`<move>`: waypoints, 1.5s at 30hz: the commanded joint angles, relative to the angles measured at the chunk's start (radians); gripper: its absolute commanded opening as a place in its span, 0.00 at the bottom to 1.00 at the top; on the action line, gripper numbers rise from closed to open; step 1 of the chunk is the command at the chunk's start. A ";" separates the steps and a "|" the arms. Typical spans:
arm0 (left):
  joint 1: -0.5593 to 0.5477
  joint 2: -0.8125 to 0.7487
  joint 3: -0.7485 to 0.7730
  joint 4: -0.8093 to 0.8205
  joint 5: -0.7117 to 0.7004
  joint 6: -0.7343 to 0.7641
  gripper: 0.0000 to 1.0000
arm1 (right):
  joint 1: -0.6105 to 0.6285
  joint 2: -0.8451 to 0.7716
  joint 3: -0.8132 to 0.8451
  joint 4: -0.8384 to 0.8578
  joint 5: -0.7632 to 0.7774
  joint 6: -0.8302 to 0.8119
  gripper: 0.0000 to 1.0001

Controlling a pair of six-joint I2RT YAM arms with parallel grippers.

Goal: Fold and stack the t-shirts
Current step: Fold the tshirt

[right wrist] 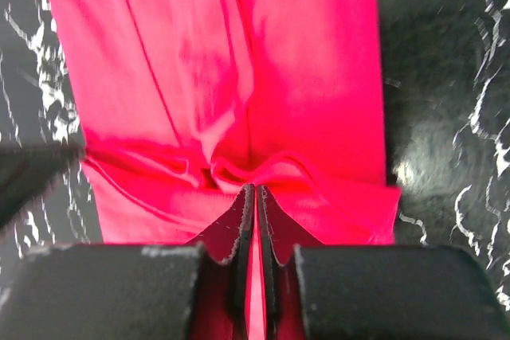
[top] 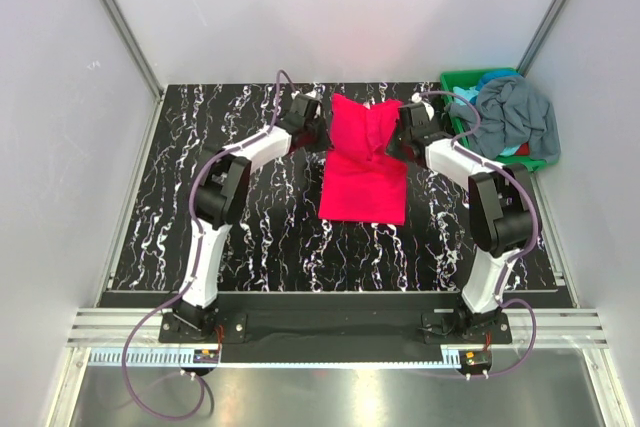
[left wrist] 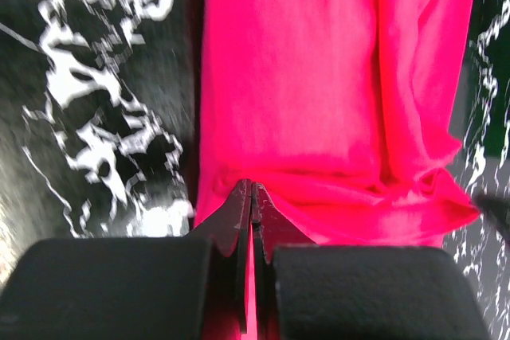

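Both arms reach fwd from their bases and bend inward at the elbow, wrists turned toward each other across the far-middle of the table (top: 260, 237). The left gripper (top: 320, 133) sits at the left edge of the magenta t-shirt (top: 365, 182). The right gripper (top: 398, 139) sits at its right edge, roughly level w/ the left one.

The top view gives the layout but not the fingertips. The wrist views fill that in. The left gripper (left wrist: 252, 189) has its fingers pressed nearly together w/ a thin strip of pink cloth between them. The right gripper (right wrist: 255, 190) shows the same: jaws pinched on a gathered fold of the magenta t-shirt (right wrist: 239, 61). So both are clamped on the shirt. The left wrist view is sharp on the table side, and the magenta t-shirt (left wrist: 319, 77) hangs away from the fingers in long creases.

The shirt's long axis runs near-to-far on the table. The far part is narrower and bunched between the grippers. The near part lies flat as a rough rectangle, its near edge toward the arm bases.

Only the top view shows the green bin (top: 455, 82) at the far right corner, w/ a grey-blue t-shirt (top: 515, 112) heaped over it.
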 commanded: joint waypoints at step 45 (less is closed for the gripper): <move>0.047 -0.177 -0.097 0.018 0.032 0.047 0.02 | 0.031 -0.032 -0.203 0.231 0.041 -0.001 0.10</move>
